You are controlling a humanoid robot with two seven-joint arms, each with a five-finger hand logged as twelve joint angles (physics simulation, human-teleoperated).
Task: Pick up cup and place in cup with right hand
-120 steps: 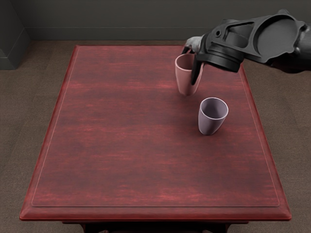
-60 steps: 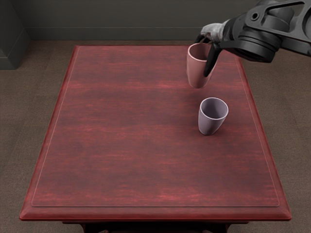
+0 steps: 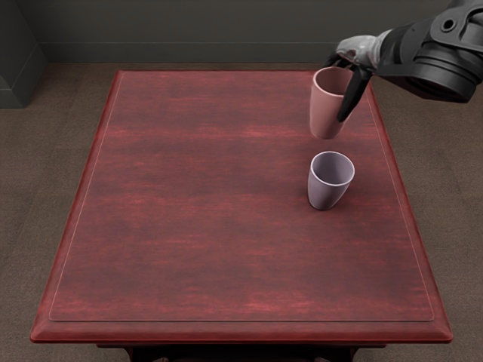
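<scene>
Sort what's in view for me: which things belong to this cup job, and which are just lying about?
Part of the job:
- pink cup, held by the right hand
- right hand
- lavender-grey cup, standing on the table, apparently the one to receive the pink cup

Just surroundings:
- red table, the work surface
- brown floor
- grey wall

The right arm [image 3: 438, 60] reaches in, its robot hand [image 3: 358, 62] (pale-backed, dark-fingered) angled downward with fingers curled.

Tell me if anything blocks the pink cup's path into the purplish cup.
Nothing visible does: the right hand holds the pink cup upright beyond the purplish cup, whose mouth is open and uncovered.
</scene>
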